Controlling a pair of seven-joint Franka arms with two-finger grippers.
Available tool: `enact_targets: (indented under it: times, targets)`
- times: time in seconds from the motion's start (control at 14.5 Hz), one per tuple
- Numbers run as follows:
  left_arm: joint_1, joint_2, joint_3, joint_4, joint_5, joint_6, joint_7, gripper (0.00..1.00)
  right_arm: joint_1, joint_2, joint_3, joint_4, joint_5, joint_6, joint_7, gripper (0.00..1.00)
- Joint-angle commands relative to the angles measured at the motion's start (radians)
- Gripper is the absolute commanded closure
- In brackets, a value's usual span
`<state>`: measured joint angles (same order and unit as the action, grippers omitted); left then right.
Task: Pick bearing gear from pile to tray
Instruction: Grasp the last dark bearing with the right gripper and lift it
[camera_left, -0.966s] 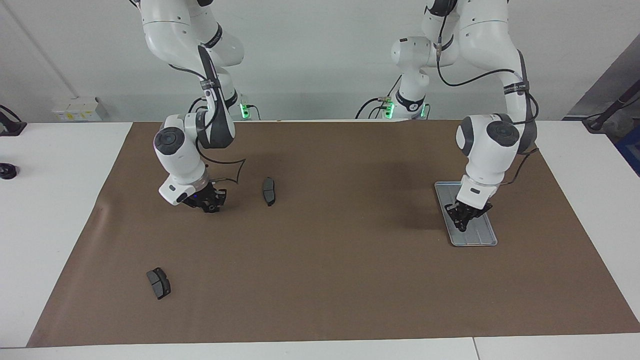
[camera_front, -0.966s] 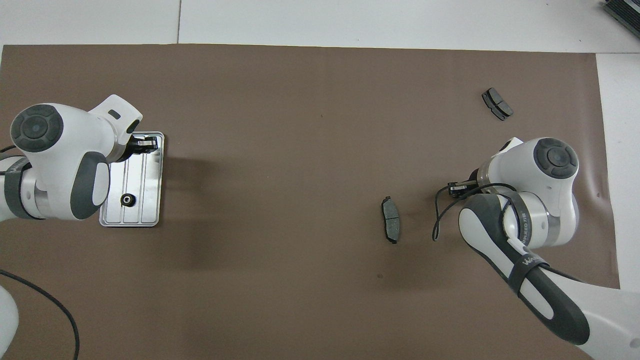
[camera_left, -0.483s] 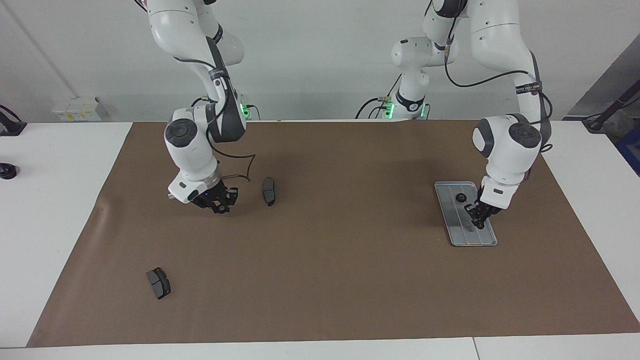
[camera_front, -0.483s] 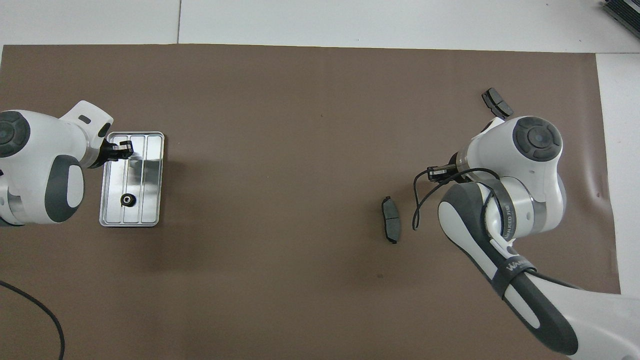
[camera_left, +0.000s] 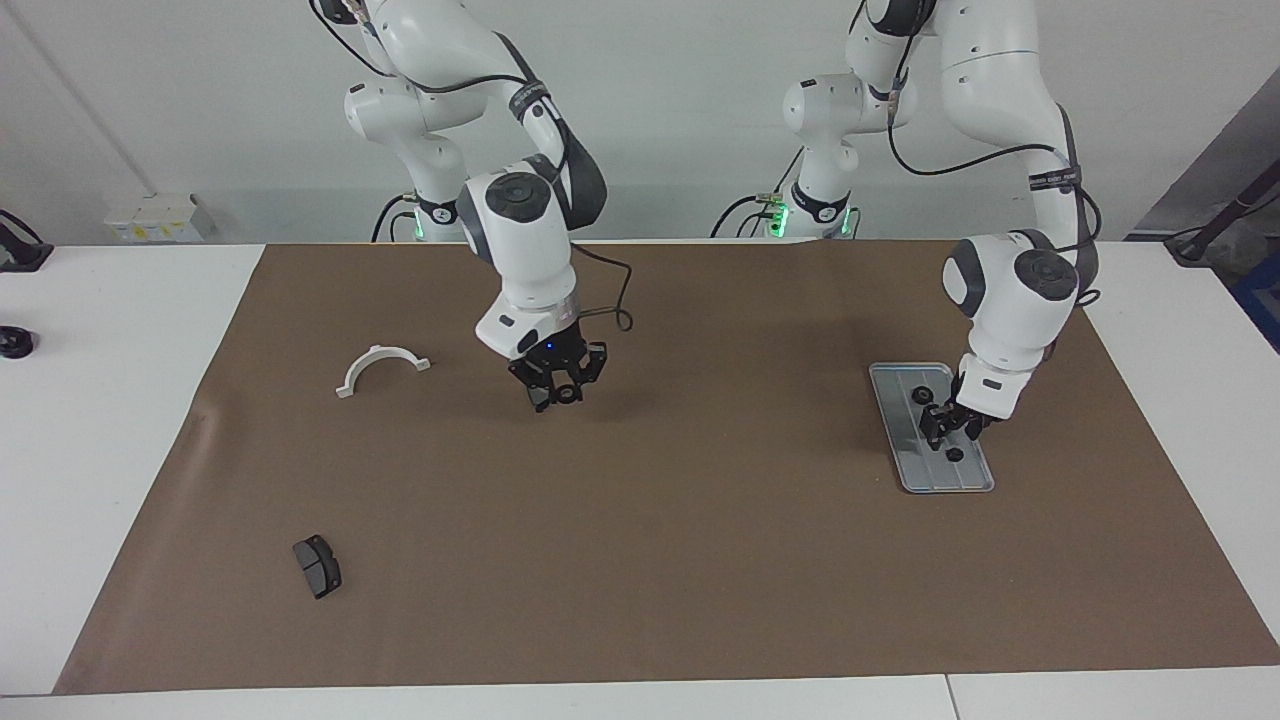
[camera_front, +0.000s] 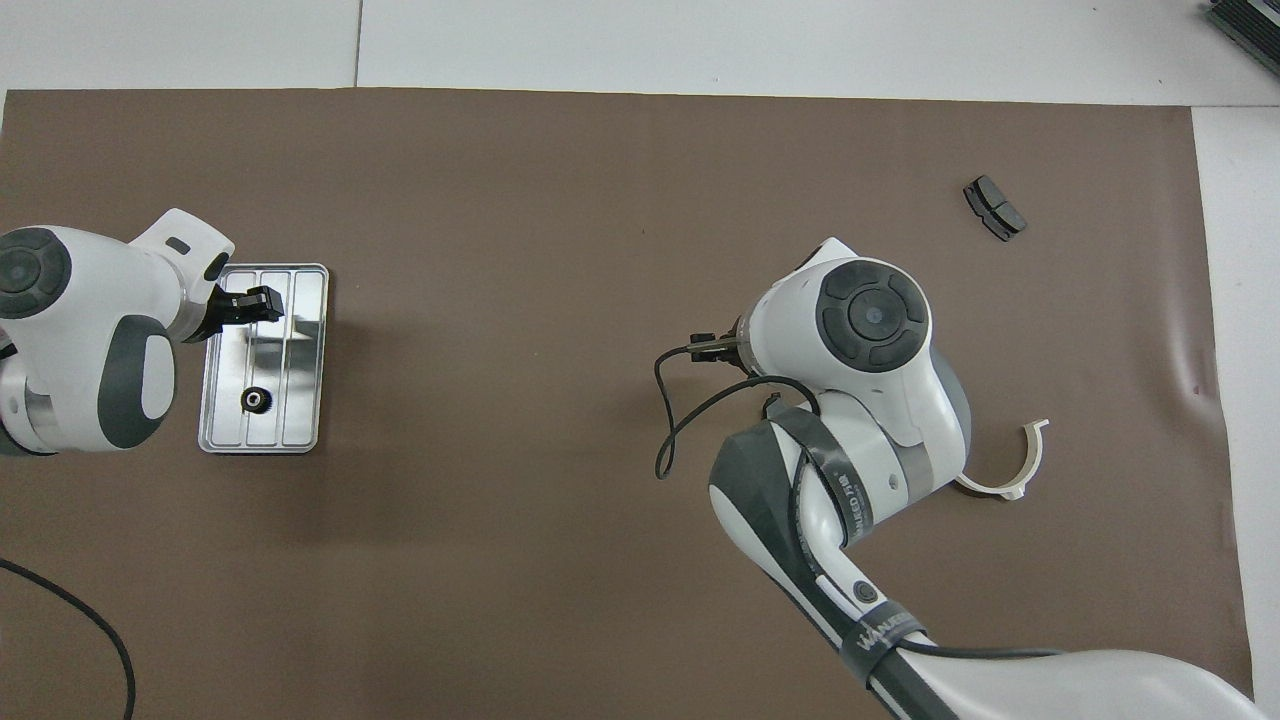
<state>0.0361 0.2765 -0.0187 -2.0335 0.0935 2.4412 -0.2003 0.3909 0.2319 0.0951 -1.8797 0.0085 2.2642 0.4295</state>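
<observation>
The left gripper (camera_left: 948, 427) hangs over the flat ridged silver tray (camera_left: 902, 440), fingers open and empty; two small black round gears (camera_left: 955, 454) lie in it. The right gripper (camera_left: 557, 390) is over the brown table mat; I cannot tell its fingers' state.

tray (camera_left: 905, 375): flat silver-grey metal rectangle, raised rim, lengthwise ridges, lying toward the left arm's end of the brown mat
gears: 2 small black round ones in the tray, 1 (camera_left: 919, 394) at the end nearer the robots, 1 (camera_left: 954, 454) at the farther end
pile leftovers: white half-ring bracket (camera_left: 381, 366) lying flat toward the right arm's end; dark grey brake pad (camera_left: 317, 566) farther from the robots, well apart from it
</observation>
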Motion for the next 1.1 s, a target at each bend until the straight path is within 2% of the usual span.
enact_targets:
  times: [0.0, 0.14, 0.21, 0.34, 0.41, 0.55, 0.76, 0.9, 0.97, 1.03]
  targets:
    - [-0.004, -0.031, -0.007, -0.008, -0.001, 0.007, 0.002, 0.20, 0.064, 0.059, -0.002, 0.060, 0.057, 0.075, 0.043, 0.95]
    - [-0.025, -0.069, -0.006, -0.005, -0.001, -0.008, 0.007, 0.11, 0.112, 0.101, -0.002, 0.073, 0.056, 0.164, 0.115, 0.96]
    - [-0.030, -0.086, -0.007, -0.001, -0.001, -0.030, 0.024, 0.11, 0.132, 0.134, -0.002, 0.100, 0.054, 0.172, 0.130, 0.97]
    - [-0.045, -0.132, -0.006, 0.024, -0.001, -0.098, 0.094, 0.07, 0.181, 0.237, -0.003, 0.189, 0.042, 0.175, 0.173, 0.98]
    - [-0.045, -0.152, -0.007, 0.041, 0.000, -0.138, 0.126, 0.01, 0.204, 0.291, -0.005, 0.230, 0.036, 0.188, 0.193, 0.99]
    - [-0.061, -0.199, -0.007, 0.076, 0.000, -0.223, 0.183, 0.00, 0.209, 0.357, -0.005, 0.264, -0.002, 0.244, 0.202, 1.00]
    - [-0.065, -0.255, -0.015, 0.134, 0.000, -0.318, 0.216, 0.00, 0.200, 0.372, -0.005, 0.260, -0.048, 0.268, 0.199, 1.00]
    - [-0.067, -0.250, -0.026, 0.258, -0.003, -0.455, 0.231, 0.00, 0.203, 0.369, -0.006, 0.249, -0.053, 0.262, 0.199, 1.00]
    - [-0.067, -0.240, -0.026, 0.339, -0.020, -0.525, 0.237, 0.00, 0.203, 0.368, -0.006, 0.244, -0.053, 0.259, 0.199, 0.91]
    - [-0.067, -0.234, -0.024, 0.408, -0.059, -0.577, 0.240, 0.00, 0.204, 0.369, -0.006, 0.240, -0.053, 0.258, 0.199, 0.73]
